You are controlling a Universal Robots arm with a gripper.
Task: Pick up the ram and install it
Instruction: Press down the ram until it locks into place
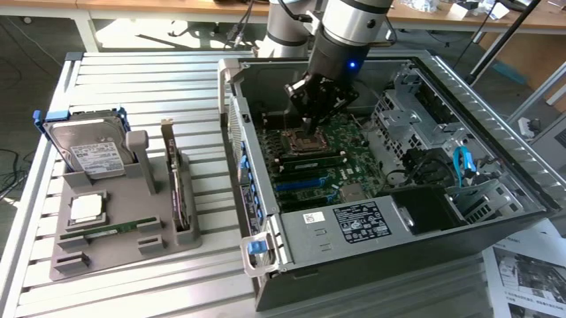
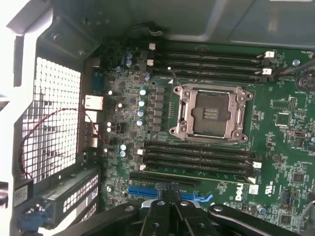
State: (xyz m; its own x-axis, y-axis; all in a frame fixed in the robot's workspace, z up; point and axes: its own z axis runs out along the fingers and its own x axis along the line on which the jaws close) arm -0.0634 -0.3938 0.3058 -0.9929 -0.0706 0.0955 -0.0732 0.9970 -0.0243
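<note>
Hovering over the green motherboard (image 1: 332, 156), black pincer (image 1: 309, 121) closed.

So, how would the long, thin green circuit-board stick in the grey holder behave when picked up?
The long, thin green circuit-board stick is a flat board, so probably stiff rather than floppy. It looks slight beside the silver hard drive, so likely light. It sits loosely between supports of the grey holder, and being so narrow it may twist if gripped off-centre.
</note>
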